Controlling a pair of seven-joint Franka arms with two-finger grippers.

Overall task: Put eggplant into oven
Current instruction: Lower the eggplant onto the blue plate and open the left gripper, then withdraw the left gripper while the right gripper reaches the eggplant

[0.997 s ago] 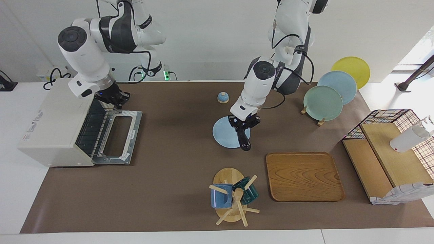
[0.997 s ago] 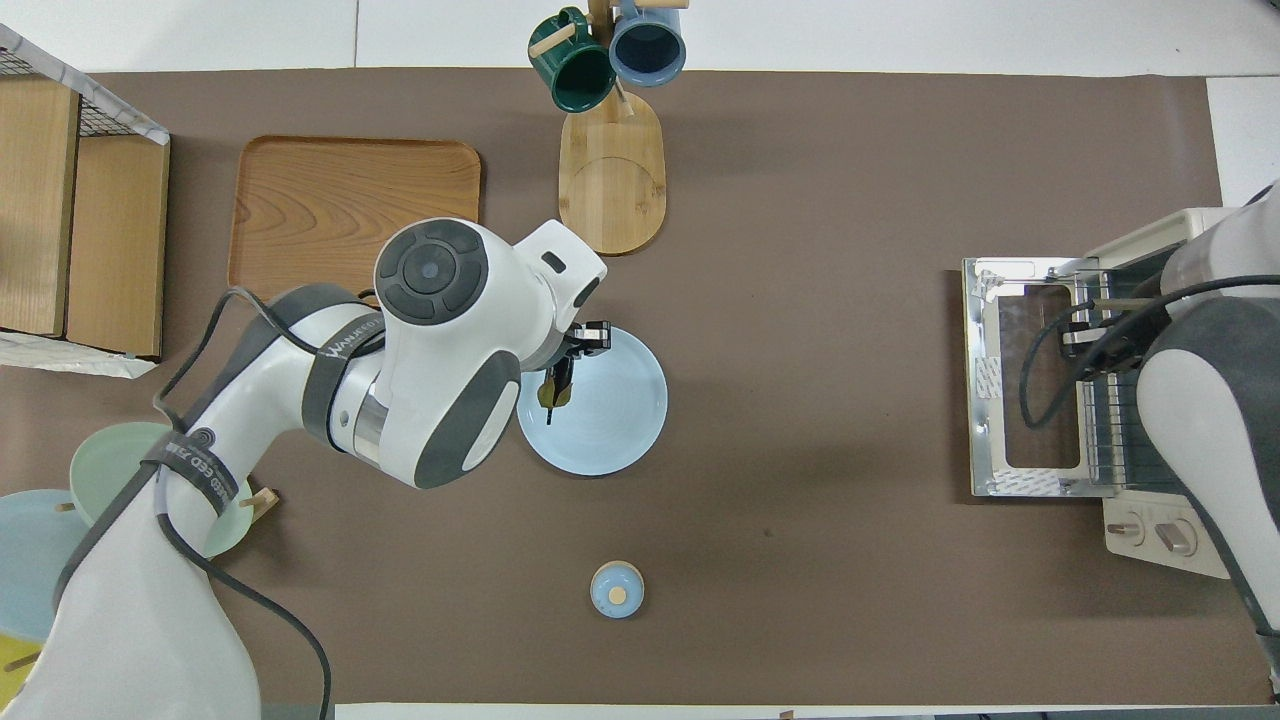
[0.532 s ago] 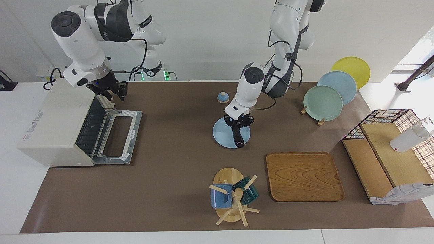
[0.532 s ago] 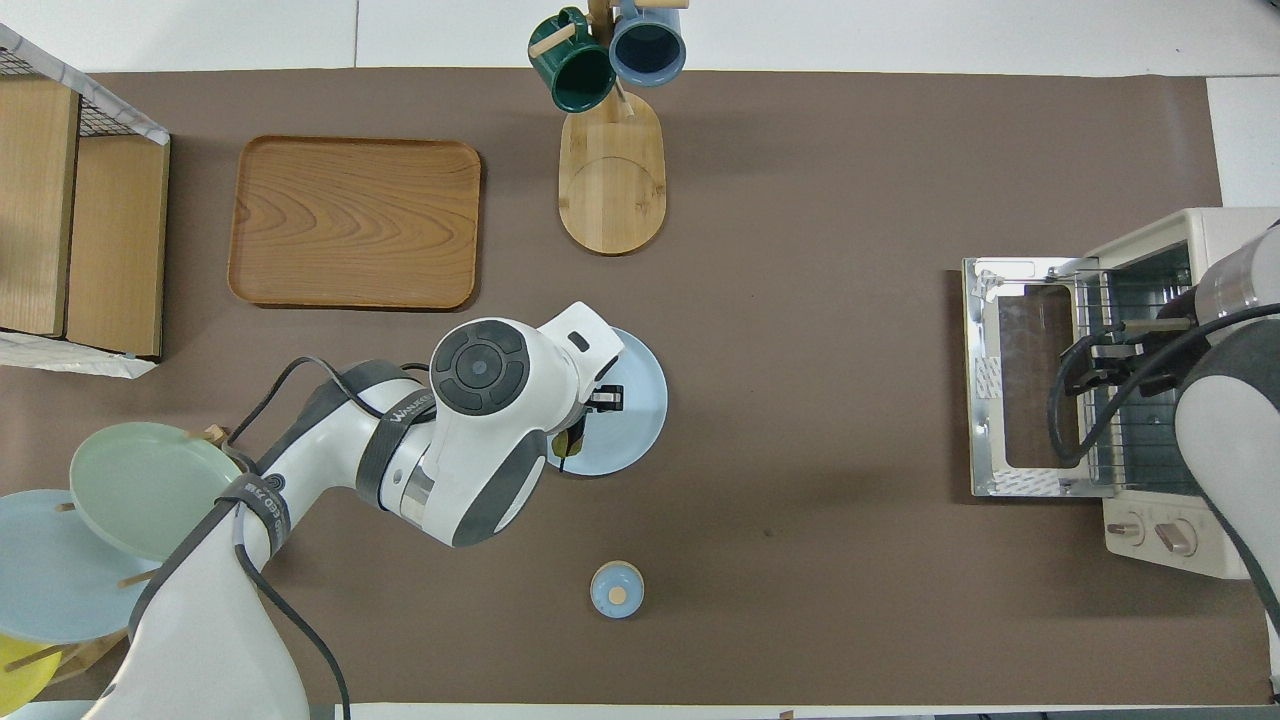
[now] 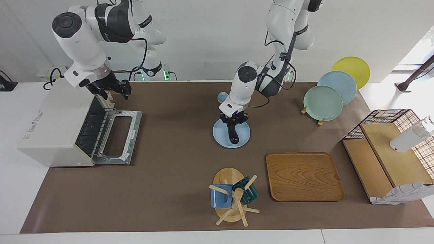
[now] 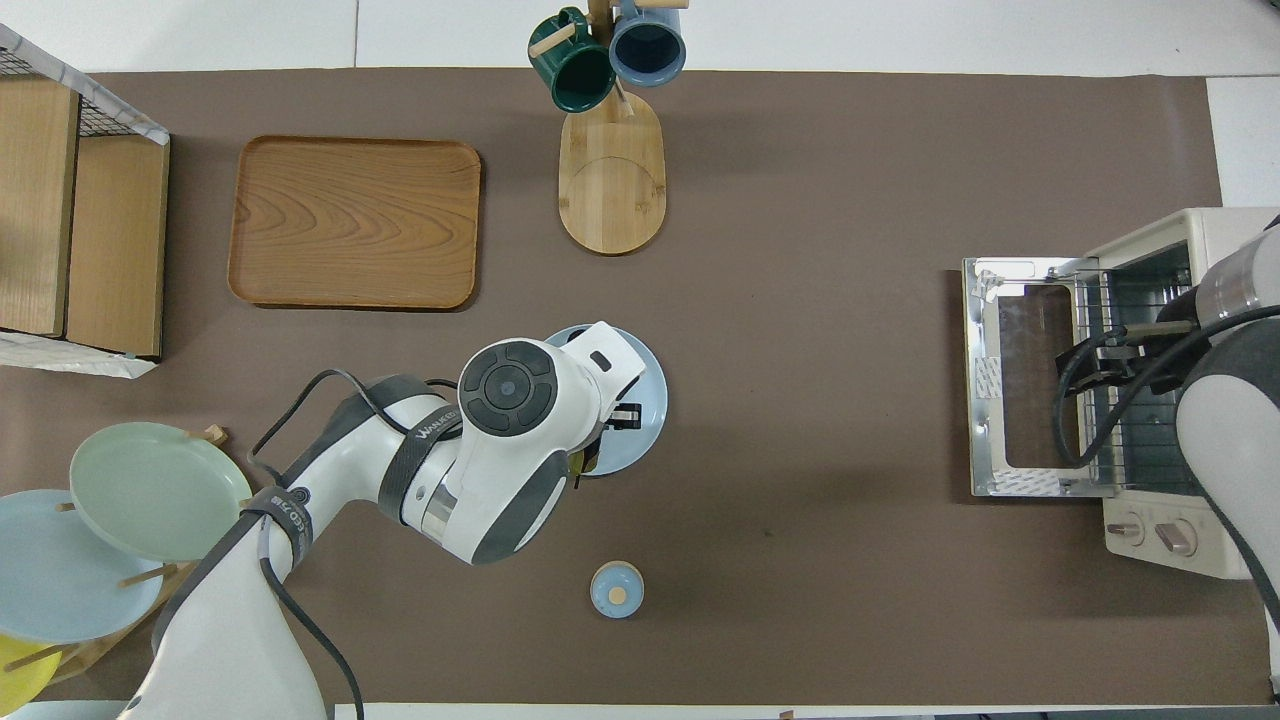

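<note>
Left gripper (image 5: pixel 233 124) pinches the eggplant (image 5: pixel 232 134) over the plate (image 5: pixel 244 135); right gripper (image 5: pixel 112 90), spread, waits above the oven (image 5: pixel 56 125). Next: set it down on the plate.

2 white arms (image 5: pixel 84 44), grey joints, black cables.

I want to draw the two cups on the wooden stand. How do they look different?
The blue cup is light blue; the green cup is dark green. The blue cup hangs toward the right arm's end of the table, the green cup toward the left arm's end. Both hang tilted on pegs of the same wooden stand, side by side.
</note>
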